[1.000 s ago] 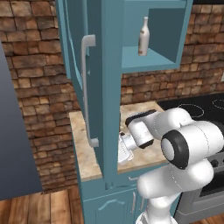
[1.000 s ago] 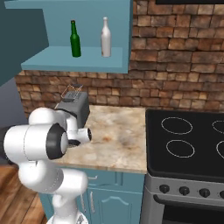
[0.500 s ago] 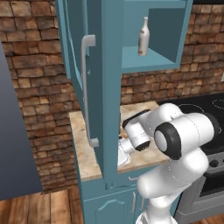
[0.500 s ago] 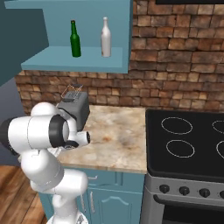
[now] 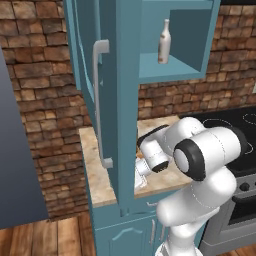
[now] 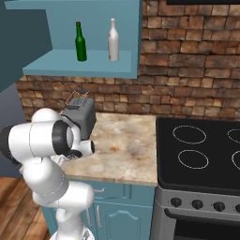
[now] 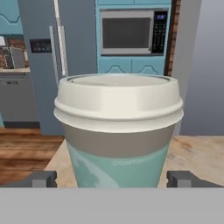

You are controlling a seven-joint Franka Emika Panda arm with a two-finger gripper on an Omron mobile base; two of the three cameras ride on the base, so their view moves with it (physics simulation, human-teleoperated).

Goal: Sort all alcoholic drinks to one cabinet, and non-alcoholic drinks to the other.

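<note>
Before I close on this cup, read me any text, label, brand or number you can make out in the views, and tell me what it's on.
Lidded cup: faint pale lettering on its greenish band, too blurred to read.
Microwave: small bluish display and button panel on its right side, too small to read.
Fridge: dark panel on its door, nothing legible.
Green bottle and cream-white bottle on the cabinet shelf: no readable label.

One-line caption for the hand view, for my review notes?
Lidded cup with a greenish band stands upright on the counter between the open jaws, microwave in the background.
</note>
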